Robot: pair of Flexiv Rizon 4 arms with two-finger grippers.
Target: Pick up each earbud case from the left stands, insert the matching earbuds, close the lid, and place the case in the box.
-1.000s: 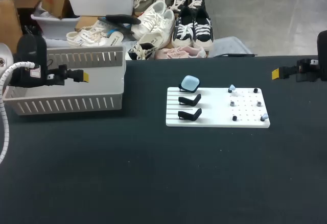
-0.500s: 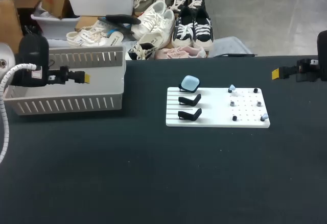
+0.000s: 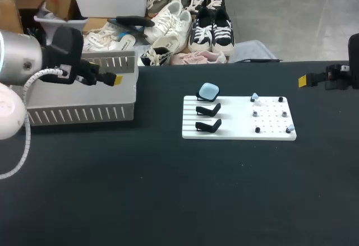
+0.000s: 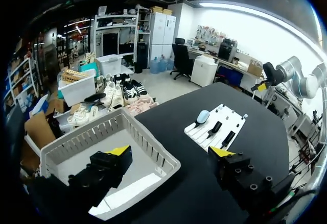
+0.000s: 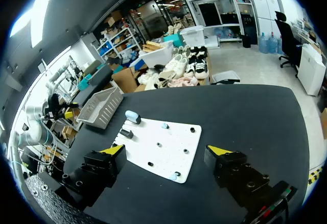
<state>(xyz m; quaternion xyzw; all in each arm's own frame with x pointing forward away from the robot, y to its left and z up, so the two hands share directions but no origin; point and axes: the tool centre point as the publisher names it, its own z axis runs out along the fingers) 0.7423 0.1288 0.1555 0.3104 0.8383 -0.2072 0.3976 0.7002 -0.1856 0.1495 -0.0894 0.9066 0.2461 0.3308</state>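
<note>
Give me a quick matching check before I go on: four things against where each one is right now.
Things:
1. case
2. left gripper
3. right gripper
4. front stand

Places:
A. on the board, holding no case
B. above the basket
C. on the back stand
D. beyond the board's right side

Pairs: 1-C, 2-B, 3-D, 4-A
</note>
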